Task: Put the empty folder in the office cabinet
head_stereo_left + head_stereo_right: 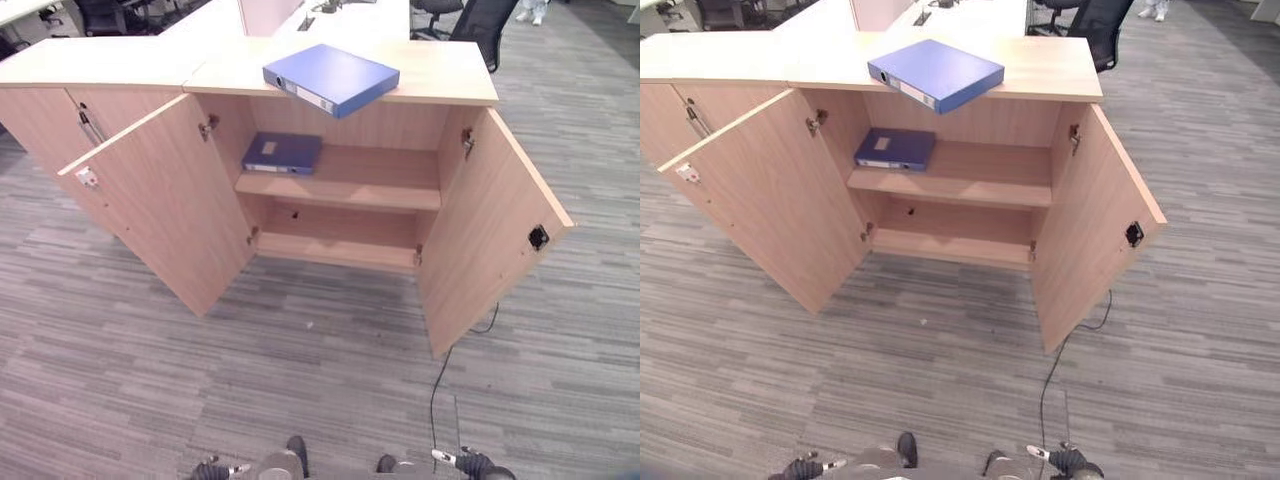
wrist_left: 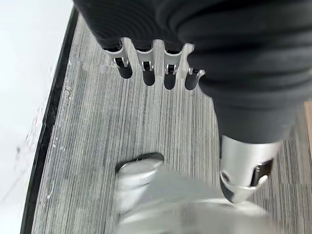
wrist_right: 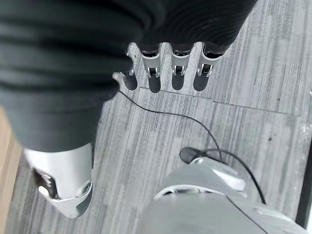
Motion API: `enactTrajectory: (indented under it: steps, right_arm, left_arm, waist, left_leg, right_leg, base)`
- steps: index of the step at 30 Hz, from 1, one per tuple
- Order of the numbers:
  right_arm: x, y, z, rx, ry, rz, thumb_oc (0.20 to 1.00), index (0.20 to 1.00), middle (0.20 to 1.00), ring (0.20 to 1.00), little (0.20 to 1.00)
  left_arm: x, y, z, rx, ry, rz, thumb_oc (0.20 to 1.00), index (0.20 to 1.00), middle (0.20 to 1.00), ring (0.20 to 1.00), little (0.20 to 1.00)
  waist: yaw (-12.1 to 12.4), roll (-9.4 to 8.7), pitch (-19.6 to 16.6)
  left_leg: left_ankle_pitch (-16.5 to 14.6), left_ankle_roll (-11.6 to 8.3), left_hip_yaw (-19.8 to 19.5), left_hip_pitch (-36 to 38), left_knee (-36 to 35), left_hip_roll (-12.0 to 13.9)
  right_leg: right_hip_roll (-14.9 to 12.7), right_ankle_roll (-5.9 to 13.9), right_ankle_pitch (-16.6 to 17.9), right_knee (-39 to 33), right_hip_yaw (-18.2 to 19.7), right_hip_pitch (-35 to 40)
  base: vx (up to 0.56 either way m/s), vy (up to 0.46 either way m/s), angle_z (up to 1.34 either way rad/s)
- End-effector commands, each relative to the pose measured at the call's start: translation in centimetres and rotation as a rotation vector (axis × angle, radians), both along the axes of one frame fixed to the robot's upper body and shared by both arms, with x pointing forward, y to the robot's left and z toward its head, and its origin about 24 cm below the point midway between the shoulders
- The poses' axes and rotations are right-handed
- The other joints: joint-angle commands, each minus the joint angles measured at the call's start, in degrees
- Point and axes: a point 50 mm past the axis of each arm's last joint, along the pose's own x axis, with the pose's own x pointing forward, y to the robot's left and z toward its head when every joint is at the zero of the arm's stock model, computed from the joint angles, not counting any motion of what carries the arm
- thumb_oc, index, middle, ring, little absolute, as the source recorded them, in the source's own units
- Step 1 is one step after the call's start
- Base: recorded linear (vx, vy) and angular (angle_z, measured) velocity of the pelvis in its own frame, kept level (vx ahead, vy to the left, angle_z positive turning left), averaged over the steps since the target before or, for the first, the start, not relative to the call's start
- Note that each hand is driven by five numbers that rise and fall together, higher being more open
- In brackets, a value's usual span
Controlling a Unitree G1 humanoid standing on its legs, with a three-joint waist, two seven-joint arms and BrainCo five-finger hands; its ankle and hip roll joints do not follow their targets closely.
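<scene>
flat blue folder lies atop the open cabinet, overhanging its edge.

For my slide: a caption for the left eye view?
Blue folder atop the open cabinet, another folder on its upper shelf.

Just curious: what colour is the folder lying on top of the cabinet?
Blue folder; clearest in the left eye view.

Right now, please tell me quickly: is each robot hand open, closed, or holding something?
Left robot hand: open, fingers straight, holding nothing.
Right robot hand: open, fingers straight, holding nothing.
</scene>
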Motion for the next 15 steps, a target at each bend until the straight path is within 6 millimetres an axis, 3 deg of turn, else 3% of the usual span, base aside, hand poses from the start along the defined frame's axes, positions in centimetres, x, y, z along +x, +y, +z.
enactTrajectory:
  steps: [1,3,4,8,11,15]
  right_arm:
    - [-0.3,-1.4,0.3,-0.042,0.016,-0.005,1.000,1.000,1.000,1.000,1.000]
    - [-0.9,-1.5,0.2,-0.047,0.039,-0.003,1.000,1.000,1.000,1.000,1.000]
    - [-1.2,-1.6,0.1,-0.047,0.048,-0.002,1.000,1.000,1.000,1.000,1.000]
    - [-1.4,-1.8,0.2,-0.055,0.050,-0.005,1.000,1.000,1.000,1.000,1.000]
    - [-1.8,-1.9,0.1,-0.054,0.063,-0.016,1.000,1.000,1.000,1.000,1.000]
    - [-2.6,-1.9,-0.1,0.000,0.048,-0.191,1.000,1.000,1.000,1.000,1.000]
  left_arm:
    - [0.3,-0.1,0.1,-0.007,-0.039,0.044,1.000,1.000,1.000,1.000,1.000]
    - [-0.1,-0.1,0.0,-0.014,-0.033,0.075,1.000,1.000,1.000,1.000,1.000]
    - [-0.3,0.0,0.0,-0.014,-0.028,0.084,1.000,1.000,1.000,1.000,1.000]
    - [-0.9,-0.1,-0.2,-0.014,-0.009,0.114,1.000,1.000,1.000,1.000,1.000]
    - [-1.5,-0.2,-0.3,-0.013,0.011,0.121,1.000,1.000,1.000,1.000,1.000]
    - [-2.6,-0.5,-0.6,-0.027,0.033,0.162,1.000,1.000,1.000,1.000,1.000]
  waist:
    - [0.40,-0.42,1.19]
    - [1.38,-0.73,0.79]
    - [1.92,-0.59,0.48]
    - [2.71,0.49,0.28]
    - [2.59,1.37,-0.44]
    - [2.15,3.23,-3.04]
  left_leg:
    - [-9.94,6.37,-0.47,-1.59,-1.48,-3.86]
    - [-7.98,5.73,-3.09,-1.66,-6.16,-3.54]
    - [-4.92,4.80,-5.71,-1.49,-11.31,-3.19]
    - [1.22,2.40,-13.10,-2.01,-24.56,0.57]
    - [2.25,1.22,-10.41,-2.25,-27.97,3.07]
    - [3.91,-0.42,-7.22,0.24,-27.87,4.61]
  right_leg:
    - [3.17,1.64,3.18,-8.92,-2.83,5.92]
    - [3.28,1.84,2.76,-9.40,-2.08,6.76]
    - [3.76,1.92,2.43,-9.84,-1.65,7.23]
    - [4.19,2.42,0.60,-10.20,0.75,9.18]
    - [3.45,3.21,-0.30,-11.28,1.37,11.41]
    - [1.57,4.94,0.14,-13.35,2.02,14.17]
  base:
    - [0.14,-0.019,-0.24]
    - [0.18,-0.004,-0.06]
    - [0.18,0.021,0.00]
    - [0.20,0.074,-0.14]
    - [0.22,0.151,-0.33]
    - [0.27,0.281,-0.37]
